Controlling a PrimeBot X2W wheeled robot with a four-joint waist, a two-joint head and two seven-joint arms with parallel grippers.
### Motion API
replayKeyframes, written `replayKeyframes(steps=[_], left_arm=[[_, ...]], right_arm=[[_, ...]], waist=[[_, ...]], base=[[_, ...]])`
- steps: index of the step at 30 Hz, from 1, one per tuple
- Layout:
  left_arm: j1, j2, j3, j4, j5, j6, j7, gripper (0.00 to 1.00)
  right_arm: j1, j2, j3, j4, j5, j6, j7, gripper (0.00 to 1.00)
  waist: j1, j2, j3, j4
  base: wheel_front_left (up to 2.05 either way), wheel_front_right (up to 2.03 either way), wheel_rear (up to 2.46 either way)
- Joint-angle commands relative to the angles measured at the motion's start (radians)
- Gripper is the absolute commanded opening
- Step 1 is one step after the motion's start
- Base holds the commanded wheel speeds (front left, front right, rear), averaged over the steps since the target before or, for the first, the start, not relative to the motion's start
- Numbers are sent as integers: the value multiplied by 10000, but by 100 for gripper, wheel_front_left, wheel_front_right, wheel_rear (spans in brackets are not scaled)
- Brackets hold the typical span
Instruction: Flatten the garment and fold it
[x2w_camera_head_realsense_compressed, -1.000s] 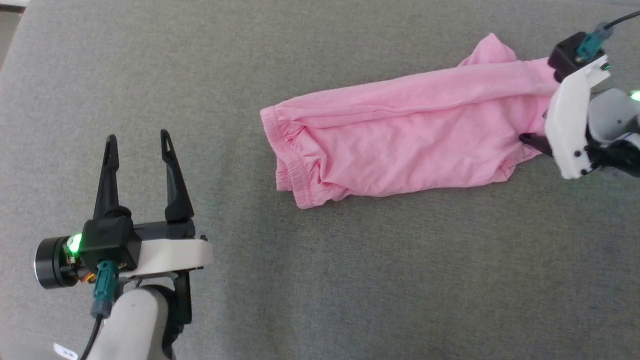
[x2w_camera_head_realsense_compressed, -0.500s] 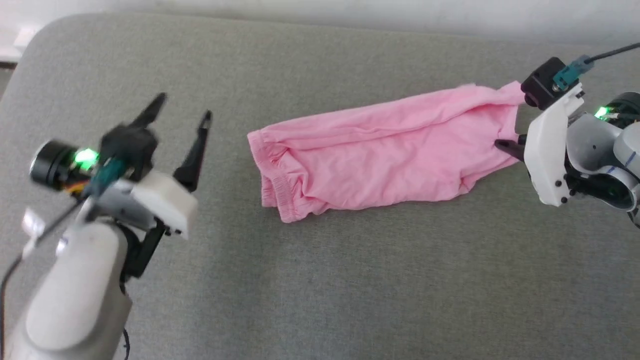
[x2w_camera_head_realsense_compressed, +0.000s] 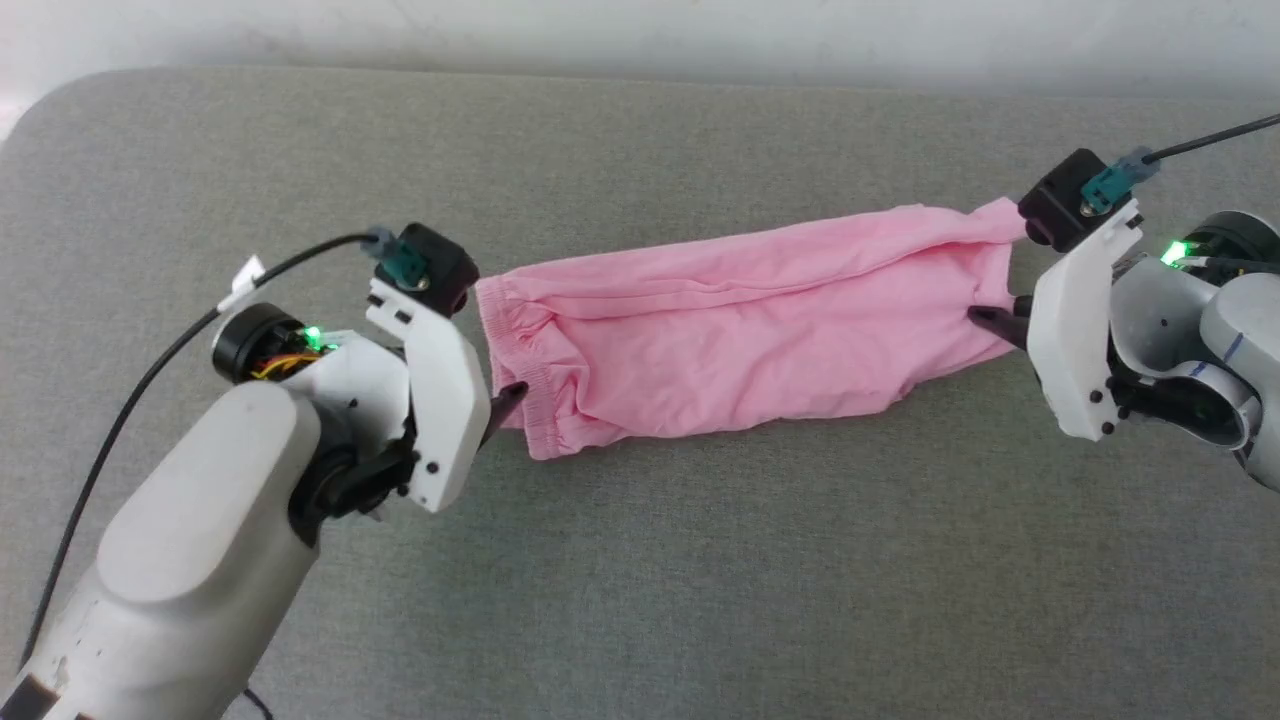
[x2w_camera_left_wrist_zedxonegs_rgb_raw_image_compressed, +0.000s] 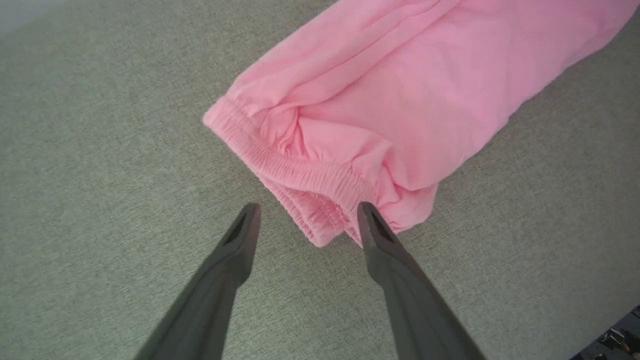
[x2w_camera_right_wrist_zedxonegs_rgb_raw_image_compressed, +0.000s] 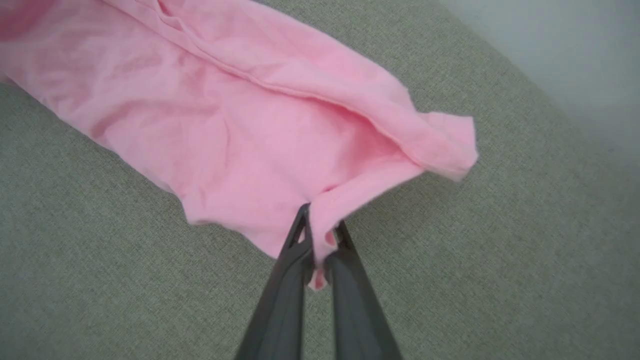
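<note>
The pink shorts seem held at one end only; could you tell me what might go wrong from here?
1. The right tool pinches just a small edge bit of the shorts, so a pull may slip it free.
2. The left tool is open, straddling one corner of the gathered waistband; closing may catch only one layer.
3. The fabric lies rolled lengthwise, so stretching may tighten creases.

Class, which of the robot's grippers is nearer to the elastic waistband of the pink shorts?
Left. The left gripper is open at the waistband corner; the right gripper is shut on the shorts' opposite end.
</note>
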Motion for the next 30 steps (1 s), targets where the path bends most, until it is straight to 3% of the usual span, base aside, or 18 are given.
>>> replayKeyframes(steps=[1,9,16,17,25,30], left_arm=[[-286,-70,-197,184,-322,-64,179,100],[-795,-287,-1327,1242,-754,-65,445,100],[-1078,-638,-2176,2778,-773,-66,-79,100],[-1084,-661,-2335,2902,-918,-66,-54,2],[-1354,-230,-2832,2747,-2068,-66,-852,0],[-1055,374,-2889,2003,-2883,-66,-1368,0]], right_arm=[[34,103,39,69,-94,-9,-38,0],[-81,410,62,318,-214,-9,-19,0],[-175,731,76,416,-422,-9,170,0],[-163,756,77,423,-444,-9,178,0],[-49,556,81,55,-456,-9,-68,0],[357,-140,82,-921,-462,-9,-358,0]], waist=[[0,0,38,-74],[0,0,277,-238],[0,0,566,-475],[0,0,560,-497],[0,0,10,-543],[0,0,-520,-626]], base=[[0,0,0],[0,0,0],[0,0,0],[0,0,0],[0,0,0],[0,0,0]])
